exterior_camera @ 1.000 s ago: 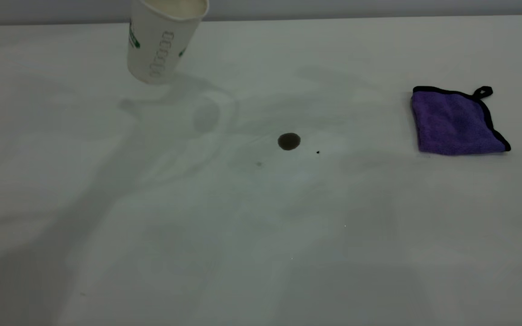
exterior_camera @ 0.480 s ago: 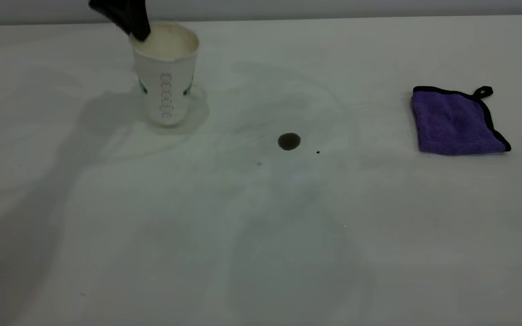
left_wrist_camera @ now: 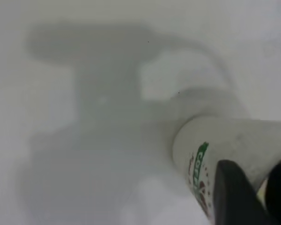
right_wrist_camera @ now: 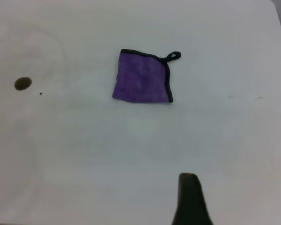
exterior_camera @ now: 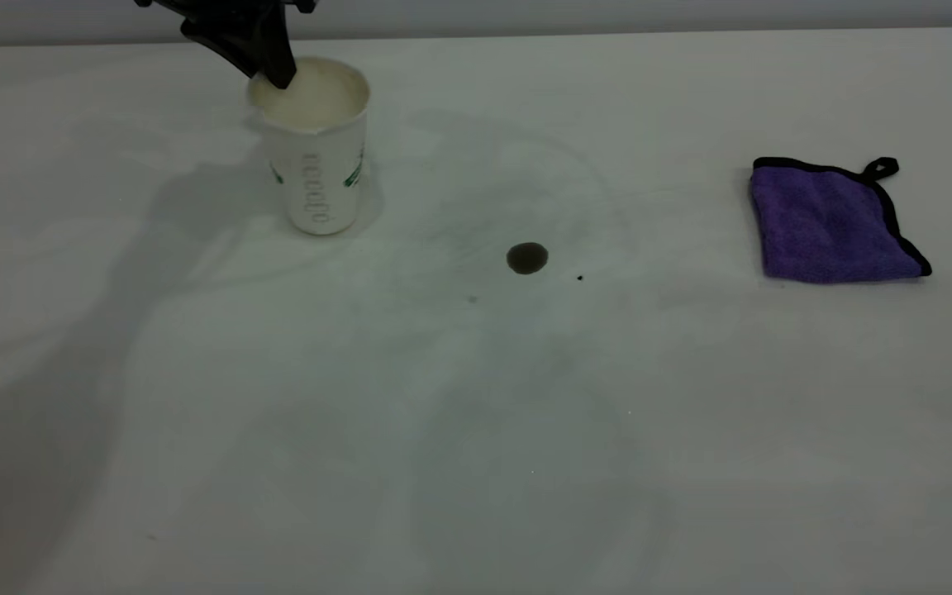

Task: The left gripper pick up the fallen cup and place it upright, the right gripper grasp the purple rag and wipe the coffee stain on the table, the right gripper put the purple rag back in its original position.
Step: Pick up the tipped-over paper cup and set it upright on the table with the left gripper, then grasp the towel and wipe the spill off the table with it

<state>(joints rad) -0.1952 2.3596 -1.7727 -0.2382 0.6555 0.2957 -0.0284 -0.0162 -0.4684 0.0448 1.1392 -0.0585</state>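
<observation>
My left claw [exterior_camera: 282,70] is pinching the rim of the paper coffee cup [exterior_camera: 319,153], which is standing upright on the white tabletop [exterior_camera: 476,430], so the cup job looks nearly done and only letting go is left. The coffee stain [exterior_camera: 527,258] is not wiped yet, and the purple rag [exterior_camera: 835,223] is lying flat, well apart from it. My right claw [right_wrist_camera: 189,199] is hanging above the tabletop near the rag, and I cannot tell if it is wide or narrow.

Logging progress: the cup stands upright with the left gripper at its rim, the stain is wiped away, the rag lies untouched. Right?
Not quite: the stain is still on the table, as the exterior view shows. The cup, left gripper and rag are as stated.
</observation>
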